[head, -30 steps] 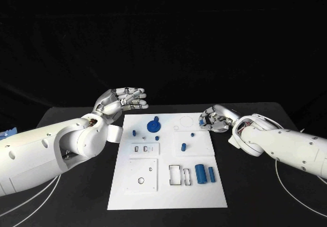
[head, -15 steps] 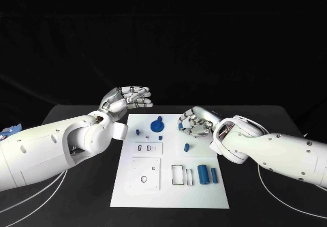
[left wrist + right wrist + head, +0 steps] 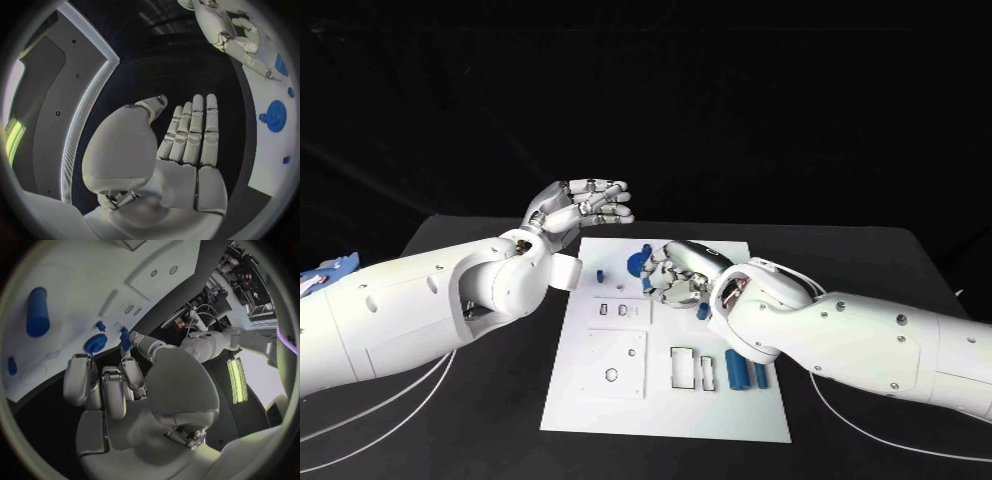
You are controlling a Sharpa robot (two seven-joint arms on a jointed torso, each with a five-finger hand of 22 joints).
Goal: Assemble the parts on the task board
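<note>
Lying flat, white task board (image 3: 625,385) with blue parts (image 3: 730,373), left hand (image 3: 584,208) fingers loosely curled, empty, right hand (image 3: 678,280) holding a small blue part

A black worktop (image 3: 473,400) spans the scene under a dark backdrop. White cables (image 3: 387,405) trail across the worktop toward its near left edge, and another thin cable (image 3: 877,440) curves over the worktop toward its near right edge.

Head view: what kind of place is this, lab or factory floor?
Likely a lab test bench: black table against a dark backdrop, a white task board with cut-out slots and small blue parts, and two robot hands over it.
</note>
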